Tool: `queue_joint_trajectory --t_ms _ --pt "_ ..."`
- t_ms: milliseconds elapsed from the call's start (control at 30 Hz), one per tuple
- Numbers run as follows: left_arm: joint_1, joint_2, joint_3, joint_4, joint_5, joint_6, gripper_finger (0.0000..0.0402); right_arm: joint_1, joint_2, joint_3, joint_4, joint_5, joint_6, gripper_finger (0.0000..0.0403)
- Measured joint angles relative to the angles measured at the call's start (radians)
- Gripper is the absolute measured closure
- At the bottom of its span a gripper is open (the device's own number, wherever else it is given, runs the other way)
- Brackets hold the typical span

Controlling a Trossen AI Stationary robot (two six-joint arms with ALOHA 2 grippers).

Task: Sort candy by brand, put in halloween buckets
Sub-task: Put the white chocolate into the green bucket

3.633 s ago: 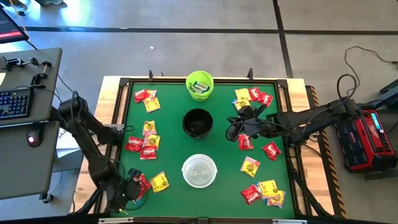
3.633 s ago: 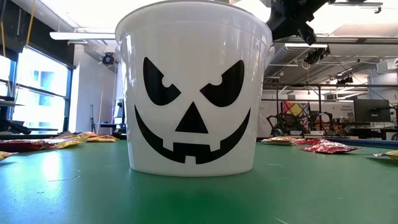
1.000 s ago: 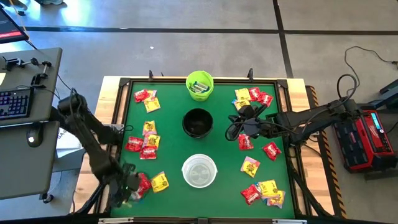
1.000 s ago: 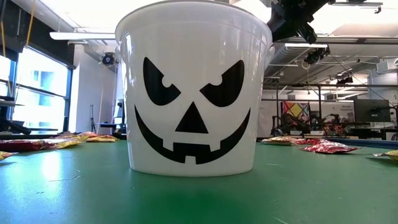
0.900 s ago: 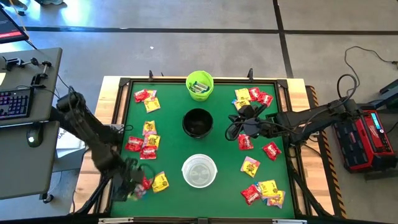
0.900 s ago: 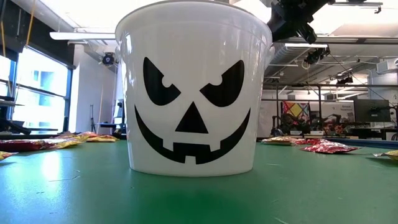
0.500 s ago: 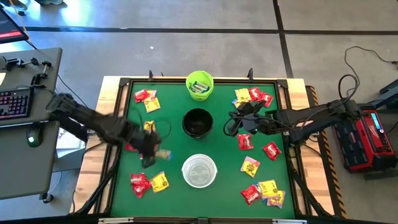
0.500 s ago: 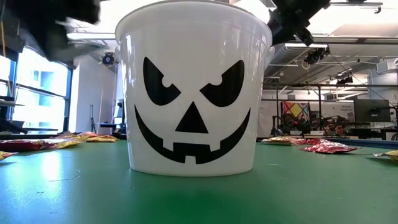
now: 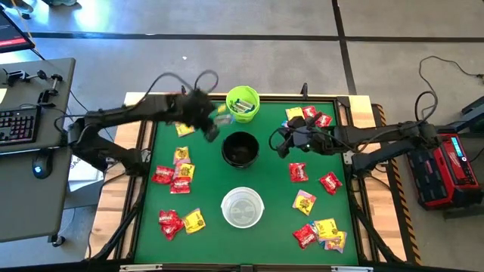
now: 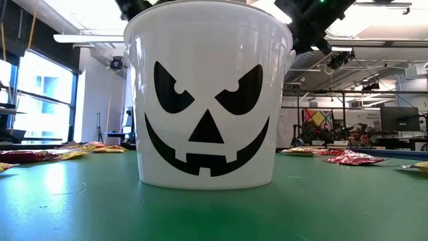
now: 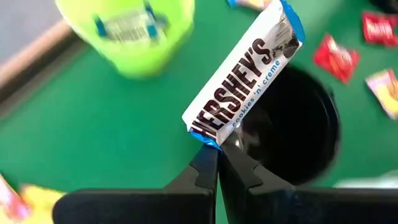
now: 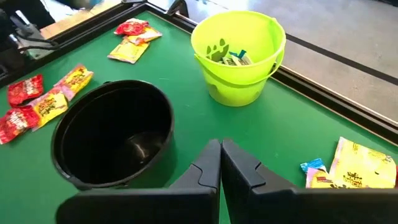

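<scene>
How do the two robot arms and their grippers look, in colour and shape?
Both arms are black, slim and jointed, with thin dark cables looping along them. The left gripper and the right gripper each end in two flat, tapering black fingers without markings.

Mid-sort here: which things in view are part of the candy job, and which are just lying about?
Job:
- Hershey's bar in left gripper
- lime bucket
- black bucket
- white bucket
- loose red and yellow packets
- right gripper, shut, empty

Lying about:
- keyboard
- red case
</scene>
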Motion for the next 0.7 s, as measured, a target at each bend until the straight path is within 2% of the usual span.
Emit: queue_joint_trajectory --t_ms 333,567,700 --pt "0.213 0.288 0.286 0.025 0.007 0.189 0.0401 -0.066 0.000 0.000 0.000 -0.044 -0.051 0.0403" --pt "0.270 0.478 0.453 0.029 0.006 0.285 0.0401 -0.119 0.000 0.000 0.000 -0.084 -0.105 0.0403" --pt "0.270 0.534 0.493 0.003 0.055 0.360 0.0401 -0.156 0.000 0.000 0.000 -0.110 -0.141 0.0403"
